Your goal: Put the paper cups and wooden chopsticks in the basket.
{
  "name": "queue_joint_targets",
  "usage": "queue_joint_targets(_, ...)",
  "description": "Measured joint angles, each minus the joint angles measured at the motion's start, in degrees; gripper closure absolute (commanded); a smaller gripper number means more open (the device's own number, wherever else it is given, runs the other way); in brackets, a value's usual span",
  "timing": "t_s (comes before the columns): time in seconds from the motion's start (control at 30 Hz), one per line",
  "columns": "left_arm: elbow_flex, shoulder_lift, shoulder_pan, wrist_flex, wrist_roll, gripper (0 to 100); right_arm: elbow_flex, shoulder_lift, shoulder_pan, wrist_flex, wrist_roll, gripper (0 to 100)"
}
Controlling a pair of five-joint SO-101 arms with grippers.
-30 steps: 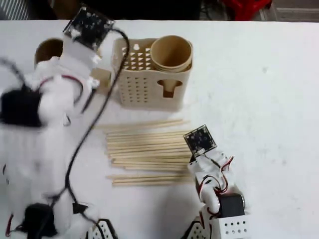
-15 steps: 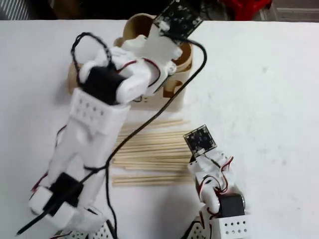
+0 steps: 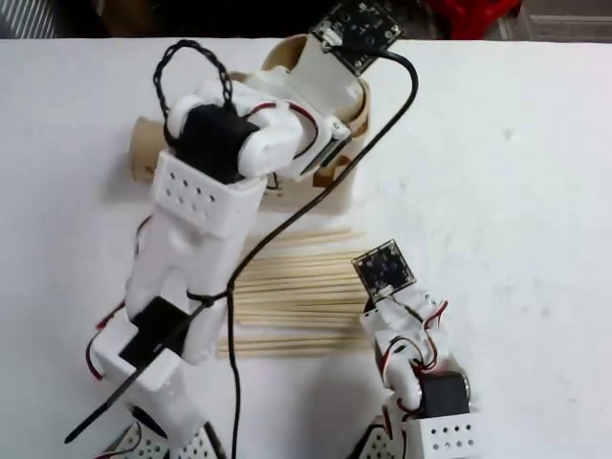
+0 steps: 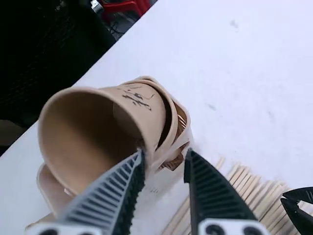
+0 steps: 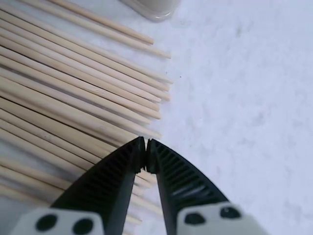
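A paper cup (image 4: 88, 132) leans steeply into the cups (image 4: 168, 112) stacked in the beige basket (image 4: 182, 128). My left gripper (image 4: 164, 154) is open about a finger's width. One finger sits in the cup's mouth and the other outside its wall. From above, that cup (image 3: 284, 55) peeks out over the basket (image 3: 337, 184) under the left arm. Another paper cup (image 3: 143, 158) lies on its side left of the basket. Wooden chopsticks (image 3: 296, 287) lie in a loose row in front of the basket. My right gripper (image 5: 145, 142) is shut and empty over the chopsticks' (image 5: 73, 88) ends.
The left arm (image 3: 201, 220) stretches diagonally across the table's left half and over part of the chopsticks. The right arm's base (image 3: 421, 382) sits at the near edge. White tabletop (image 3: 516, 210) lies open to the right of the basket.
The left arm swung from the table's left side to above the basket, bringing a cup with it. A cup now lies on its side left of the basket. The right arm kept still.
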Motion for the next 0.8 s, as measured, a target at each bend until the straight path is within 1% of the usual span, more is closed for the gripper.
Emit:
queue_joint_targets(0.17,-2.0,0.4,0.0,-0.8,0.5,84,0.0,0.0,0.0,0.0,0.0,98.1)
queue_joint_targets(0.33,-2.1,1.3,-2.3,-6.2,3.5,84,0.0,0.0,0.0,0.0,0.0,98.1)
queue_joint_targets(0.6,-2.1,10.8,-2.5,-12.0,3.6,84,0.0,0.0,0.0,0.0,0.0,98.1)
queue_joint_targets(0.8,-2.1,12.0,-2.5,-13.3,3.6,84,0.0,0.0,0.0,0.0,0.0,98.1)
